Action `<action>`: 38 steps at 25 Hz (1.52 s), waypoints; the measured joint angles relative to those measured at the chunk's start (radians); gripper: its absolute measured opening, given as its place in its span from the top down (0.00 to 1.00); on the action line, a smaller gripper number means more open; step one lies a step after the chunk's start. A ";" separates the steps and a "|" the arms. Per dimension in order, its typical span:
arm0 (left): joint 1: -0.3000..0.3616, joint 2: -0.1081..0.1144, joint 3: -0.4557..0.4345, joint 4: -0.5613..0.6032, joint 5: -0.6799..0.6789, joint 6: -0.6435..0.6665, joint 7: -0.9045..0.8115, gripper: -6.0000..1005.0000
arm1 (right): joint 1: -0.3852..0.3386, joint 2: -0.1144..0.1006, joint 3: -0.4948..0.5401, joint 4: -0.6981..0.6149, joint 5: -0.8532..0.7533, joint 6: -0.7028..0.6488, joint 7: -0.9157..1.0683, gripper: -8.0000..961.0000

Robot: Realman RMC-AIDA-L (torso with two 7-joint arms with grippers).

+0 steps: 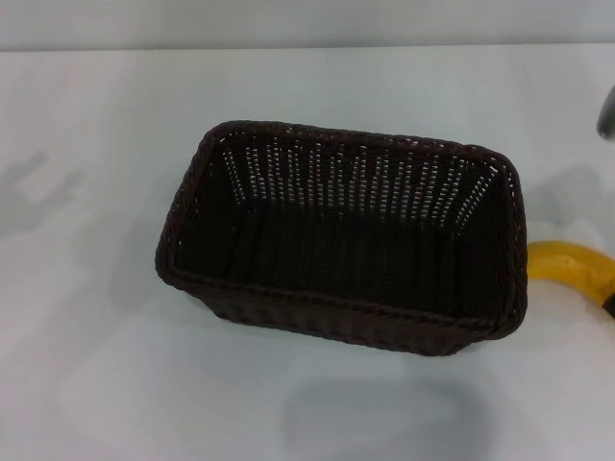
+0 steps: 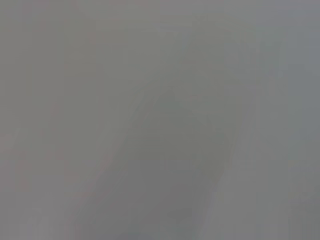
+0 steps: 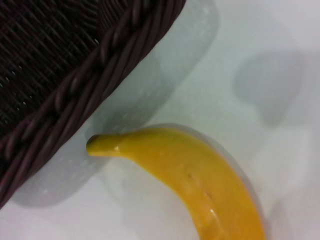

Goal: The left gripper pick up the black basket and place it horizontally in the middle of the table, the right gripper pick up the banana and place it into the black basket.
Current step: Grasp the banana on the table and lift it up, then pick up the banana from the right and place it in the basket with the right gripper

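Note:
The black basket stands upright and empty on the white table, its long side running left to right in the head view. Its braided rim also shows in the right wrist view. The banana lies just right of the basket, cut off by the right edge of the head view. In the right wrist view the banana is close below the camera, its tip near the basket's rim but apart from it. A dark part of my right arm shows at the right edge. My left gripper is out of view.
The left wrist view shows only a plain grey surface with a faint shadow. A pale wall edge runs along the back of the table. Arm shadows fall on the table at the left and right of the basket.

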 joint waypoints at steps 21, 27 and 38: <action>0.009 0.000 -0.022 0.000 -0.011 0.001 0.000 0.23 | 0.064 -0.048 0.370 0.253 0.036 0.019 -0.179 0.49; 0.010 -0.007 -0.026 0.000 -0.011 0.002 -0.001 0.23 | 0.081 -0.041 0.369 0.345 0.248 0.040 -0.194 0.49; 0.018 -0.026 -0.038 0.000 -0.037 0.005 0.014 0.23 | 0.051 0.004 0.240 0.266 0.527 0.016 -0.291 0.48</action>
